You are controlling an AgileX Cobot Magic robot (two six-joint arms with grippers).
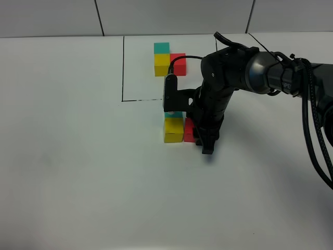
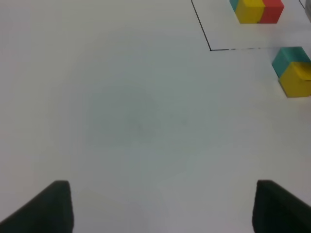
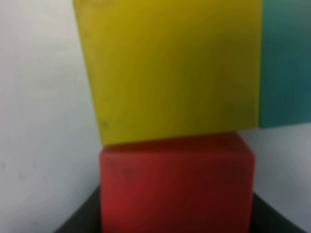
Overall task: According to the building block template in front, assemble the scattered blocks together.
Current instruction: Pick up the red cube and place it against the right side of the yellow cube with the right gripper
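- White table (image 1: 78,172) fills the exterior high view, with a thin black outline (image 1: 123,67) drawn on its far half and a pale wall behind.
- Inside that outline sits the building block template (image 1: 169,60): teal at the back, yellow in front of it, red touching the yellow's right side.
- Nearer the camera, just outside the outline, the scattered blocks are gathered: the yellow cube (image 1: 174,129) sits in front of the teal cube (image 1: 174,114), which is mostly hidden by the arm's camera mount.
- Red cube (image 1: 189,131) lies against the yellow cube's right side, half covered by the arm.
- Right claw (image 1: 207,146) is down at the table, at the red cube's right side; its jaws are clenched, and the right wrist view shows the red cube (image 3: 177,187) close up, touching the yellow (image 3: 170,68). Whether the claw touches it I cannot tell.
- Left claw (image 2: 163,206) hangs released over bare table, its two dark fingertips (image 2: 46,208) wide apart, well away from the cubes.
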